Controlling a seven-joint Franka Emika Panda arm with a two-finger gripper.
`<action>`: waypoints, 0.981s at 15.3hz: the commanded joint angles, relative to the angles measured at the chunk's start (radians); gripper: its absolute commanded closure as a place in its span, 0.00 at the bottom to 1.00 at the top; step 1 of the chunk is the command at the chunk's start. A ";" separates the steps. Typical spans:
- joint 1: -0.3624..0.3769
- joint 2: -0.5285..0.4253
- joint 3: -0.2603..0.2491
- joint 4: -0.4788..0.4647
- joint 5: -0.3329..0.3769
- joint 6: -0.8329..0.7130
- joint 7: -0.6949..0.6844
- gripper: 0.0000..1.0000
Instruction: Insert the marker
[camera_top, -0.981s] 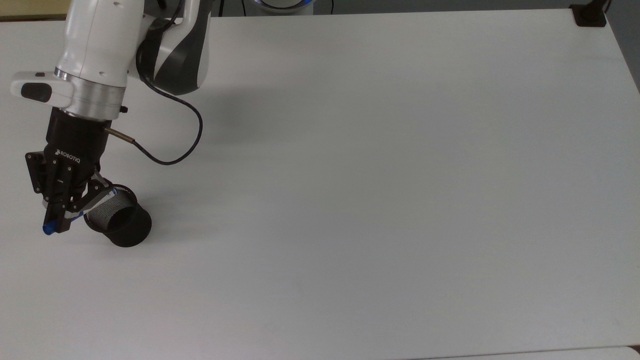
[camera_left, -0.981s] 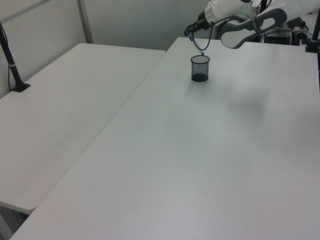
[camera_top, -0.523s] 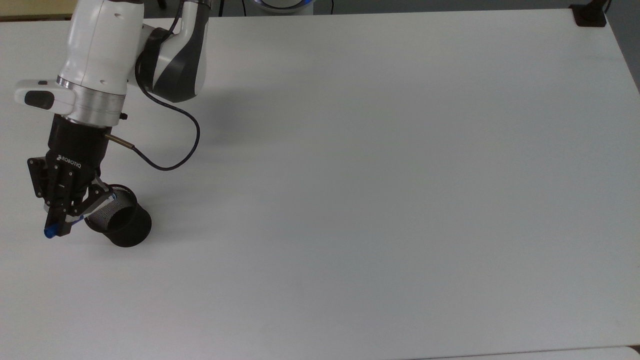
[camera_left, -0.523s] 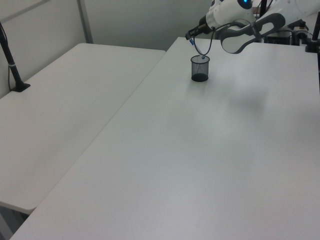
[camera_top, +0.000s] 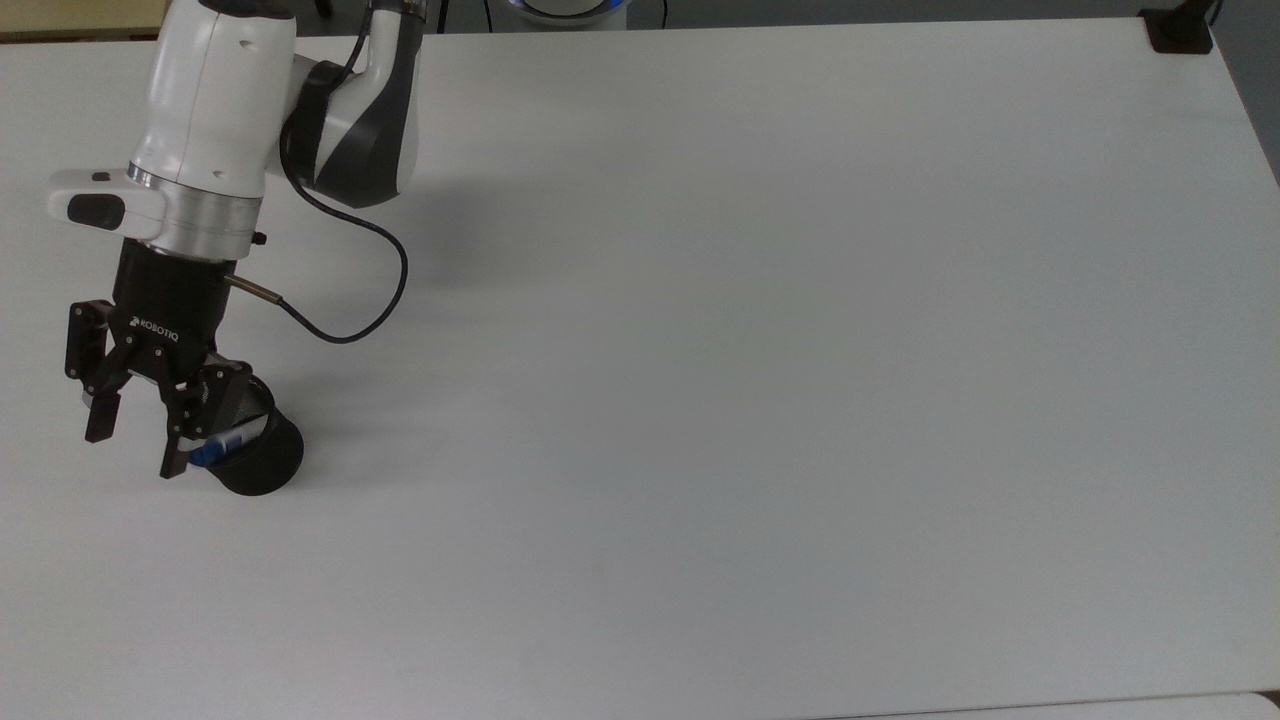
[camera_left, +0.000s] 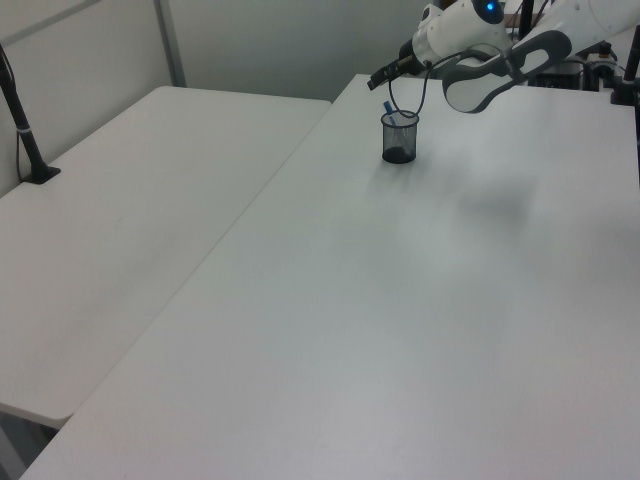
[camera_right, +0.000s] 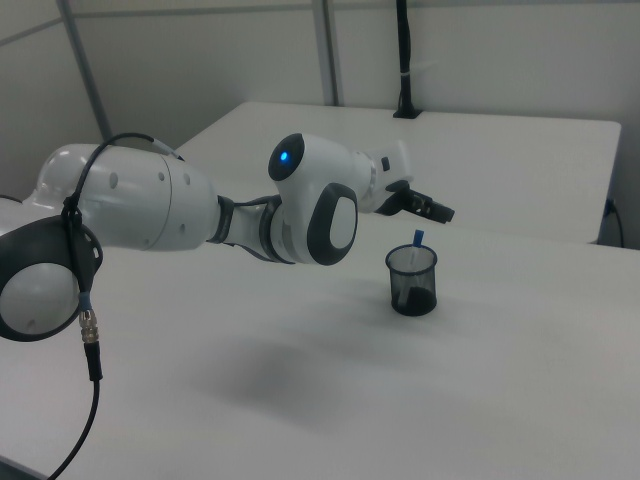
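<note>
One black mesh cup (camera_top: 255, 455) stands on the white table (camera_top: 760, 350), and the marker (camera_top: 215, 448) now sits inside it, leaning against the rim. From the top view its blue end shows at the cup's mouth, just under the nearer finger of the tool (camera_top: 130, 440). The left view shows the marker (camera_left: 388, 106) poking up out of the cup (camera_left: 399, 138) with its blue end uppermost, tilted toward the left view's left. In the right view the marker (camera_right: 417, 240) stands close to upright in the cup (camera_right: 412, 280), its blue top clear above the rim.

The tool hangs above and slightly to the side of the cup, its two dark fingers spread wide with nothing between them. The marker is free of the fingers: in the right view the tool (camera_right: 428, 208) sits above the marker's top with a gap between them, and in the left view the tool (camera_left: 390, 77) is above the cup. A black cable (camera_top: 340, 250) loops from the wrist across the table.
</note>
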 joint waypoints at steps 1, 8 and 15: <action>0.022 -0.031 0.020 -0.023 -0.014 -0.012 0.030 0.00; 0.145 -0.110 0.092 0.018 -0.011 -0.408 0.028 0.00; 0.228 -0.299 0.175 0.014 0.008 -0.915 0.024 0.00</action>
